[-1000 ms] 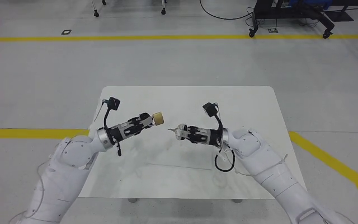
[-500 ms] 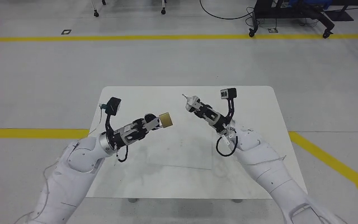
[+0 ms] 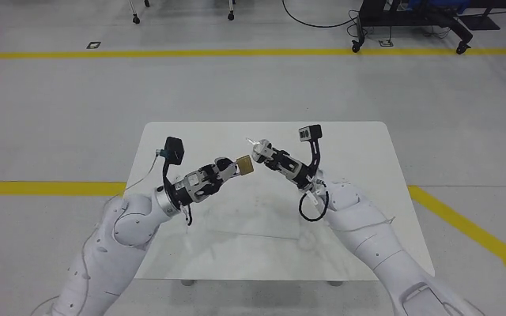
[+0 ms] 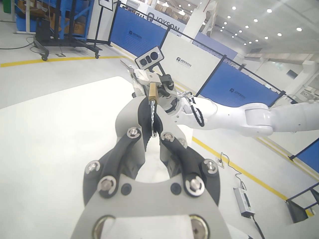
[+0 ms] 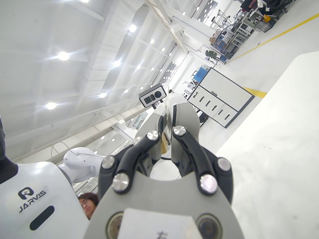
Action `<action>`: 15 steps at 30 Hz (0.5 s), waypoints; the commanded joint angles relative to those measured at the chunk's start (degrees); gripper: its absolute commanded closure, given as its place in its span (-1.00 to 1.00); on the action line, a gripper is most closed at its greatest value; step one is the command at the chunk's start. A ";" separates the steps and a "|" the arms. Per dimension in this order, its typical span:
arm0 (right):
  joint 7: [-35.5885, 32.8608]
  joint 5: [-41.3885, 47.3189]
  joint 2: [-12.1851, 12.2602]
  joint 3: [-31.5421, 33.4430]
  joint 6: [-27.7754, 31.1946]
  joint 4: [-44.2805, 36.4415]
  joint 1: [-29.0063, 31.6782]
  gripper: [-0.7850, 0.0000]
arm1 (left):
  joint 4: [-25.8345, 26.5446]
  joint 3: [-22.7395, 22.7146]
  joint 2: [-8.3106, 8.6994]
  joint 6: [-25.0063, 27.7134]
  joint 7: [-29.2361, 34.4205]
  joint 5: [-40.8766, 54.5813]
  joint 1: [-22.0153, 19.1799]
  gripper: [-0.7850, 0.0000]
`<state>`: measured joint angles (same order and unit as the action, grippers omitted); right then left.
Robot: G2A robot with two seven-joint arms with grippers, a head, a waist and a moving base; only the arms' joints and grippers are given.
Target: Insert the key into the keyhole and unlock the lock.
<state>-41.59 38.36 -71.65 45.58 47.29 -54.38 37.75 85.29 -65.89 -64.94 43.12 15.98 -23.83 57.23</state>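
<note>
A brass padlock (image 3: 244,165) hangs in the air over the middle of the white table (image 3: 356,146), with my left gripper (image 3: 230,168) shut on its silver shackle. In the left wrist view the padlock's brass body (image 4: 152,92) sticks out past the fingertips, and its shackle sits between the pads. My right gripper (image 3: 262,150) is just right of and behind the padlock, shut on a small silver key (image 3: 252,141) whose blade points up and away. In the left wrist view the key (image 4: 125,65) stands above the padlock. The right gripper (image 5: 169,109) shows the key edge-on in its own view.
The table's surface bears no other objects. Yellow floor lines (image 3: 237,53) run behind and beside the table. A wheeled black stand (image 3: 411,20) is far back on the floor.
The left arm has carried the padlock rightward toward the table's middle. The right arm first swung the key up and back, then brought it left, close to the padlock.
</note>
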 commanded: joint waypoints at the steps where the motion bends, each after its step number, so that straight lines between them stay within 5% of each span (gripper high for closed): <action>1: -1.37 0.99 -0.10 0.38 -0.08 0.36 -0.03 1.00 | 0.18 0.08 -0.09 -0.53 -1.46 -2.77 0.19 1.00; 11: -5.26 3.03 -0.85 2.00 -0.34 1.53 0.03 1.00 | 1.20 0.77 -0.62 -3.07 -7.72 -11.54 1.71 1.00; 15: -5.77 2.56 -1.03 2.89 1.23 1.68 0.23 1.00 | -0.48 0.26 -0.89 -3.91 -8.09 -5.23 1.48 1.00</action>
<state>-47.11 41.19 -72.65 48.36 48.06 -52.61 37.90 85.38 -65.46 -65.77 39.43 7.56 -31.92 58.88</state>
